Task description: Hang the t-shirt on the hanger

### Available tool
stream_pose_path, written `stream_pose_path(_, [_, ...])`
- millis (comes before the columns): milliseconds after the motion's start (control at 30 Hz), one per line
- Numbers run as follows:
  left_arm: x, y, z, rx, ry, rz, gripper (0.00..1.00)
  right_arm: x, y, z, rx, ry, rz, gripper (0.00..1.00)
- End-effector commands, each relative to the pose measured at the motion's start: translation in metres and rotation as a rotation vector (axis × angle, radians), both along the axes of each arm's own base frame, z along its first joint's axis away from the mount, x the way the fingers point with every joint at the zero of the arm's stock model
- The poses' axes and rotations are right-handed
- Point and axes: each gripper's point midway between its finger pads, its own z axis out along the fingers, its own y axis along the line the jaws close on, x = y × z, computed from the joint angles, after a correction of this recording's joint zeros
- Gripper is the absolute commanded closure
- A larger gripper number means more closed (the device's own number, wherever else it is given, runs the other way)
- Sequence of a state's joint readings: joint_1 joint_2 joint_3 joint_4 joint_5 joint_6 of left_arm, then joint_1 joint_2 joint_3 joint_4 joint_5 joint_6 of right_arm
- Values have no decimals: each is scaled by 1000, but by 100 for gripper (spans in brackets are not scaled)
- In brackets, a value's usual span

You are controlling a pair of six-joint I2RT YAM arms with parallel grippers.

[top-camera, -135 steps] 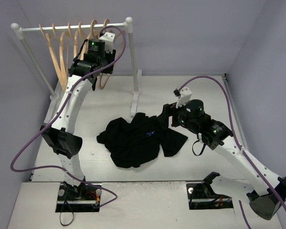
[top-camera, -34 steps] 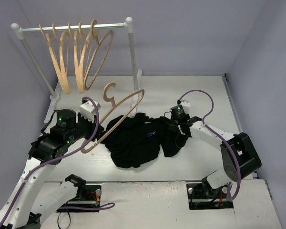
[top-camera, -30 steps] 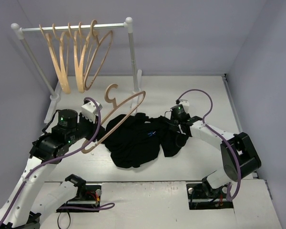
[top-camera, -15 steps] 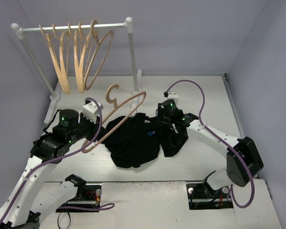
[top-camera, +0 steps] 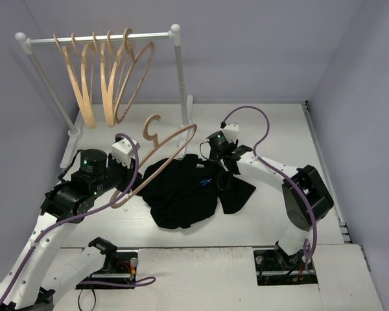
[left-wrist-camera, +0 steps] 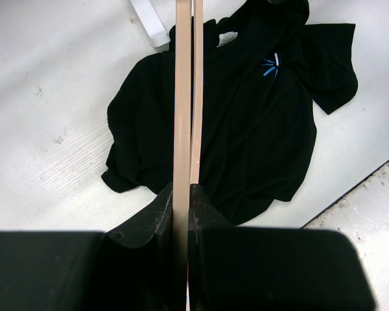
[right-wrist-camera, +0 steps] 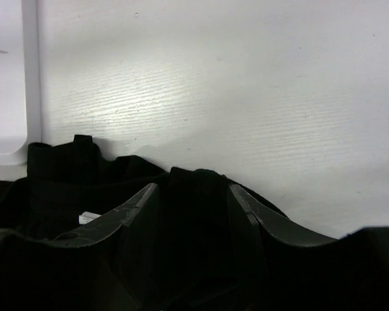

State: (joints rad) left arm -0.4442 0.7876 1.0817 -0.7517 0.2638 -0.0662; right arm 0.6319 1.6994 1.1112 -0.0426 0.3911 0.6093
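White table point(top-camera: 266, 123): left gripper point(left-wrist-camera: 183, 192) clamps hanger point(left-wrist-camera: 183, 97); right gripper point(right-wrist-camera: 192, 188) parted astride collar of shirt point(left-wrist-camera: 246, 129); shallow bite may slip.

L arm point(top-camera: 48, 223) rises from near-left base, elbow bent, forearm angled up and right, green LED lit at wrist. L gripper point(left-wrist-camera: 183, 194) clamped tight on hanger point(left-wrist-camera: 183, 97), one finger each side of bar. R arm point(top-camera: 272, 173) goes up from near-right base, folds at elbow, forearm reaching left toward centre. R gripper point(right-wrist-camera: 191, 194) low, tilted down, jaws parted.
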Motion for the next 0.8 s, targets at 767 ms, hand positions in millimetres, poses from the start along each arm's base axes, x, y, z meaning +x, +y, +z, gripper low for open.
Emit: stream_pose_path(767, [9,-5,14,-27,-78,-6,100,11,5,-5,-53,-28,-106,53])
